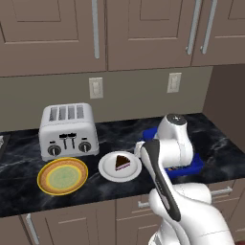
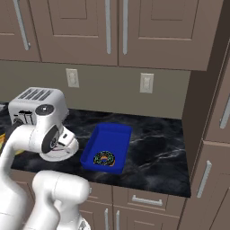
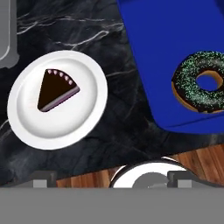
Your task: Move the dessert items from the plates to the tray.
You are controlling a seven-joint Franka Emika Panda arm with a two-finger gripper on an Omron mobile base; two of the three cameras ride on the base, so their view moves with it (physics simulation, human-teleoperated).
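1. Now the cake wedge (image 3: 56,91) lies on the white plate (image 3: 89,113); the donut (image 3: 202,81) is already in the blue tray (image 3: 162,57).
2. I judge the wedge light, soft and crumbly; I would pinch its two straight sides, gently.
3. My hand is wide open and empty, above the tabletop (image 3: 127,131) between plate and tray.

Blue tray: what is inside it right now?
The donut lies in the blue tray, near its front end. In the left base view, the arm covers most of the tray.
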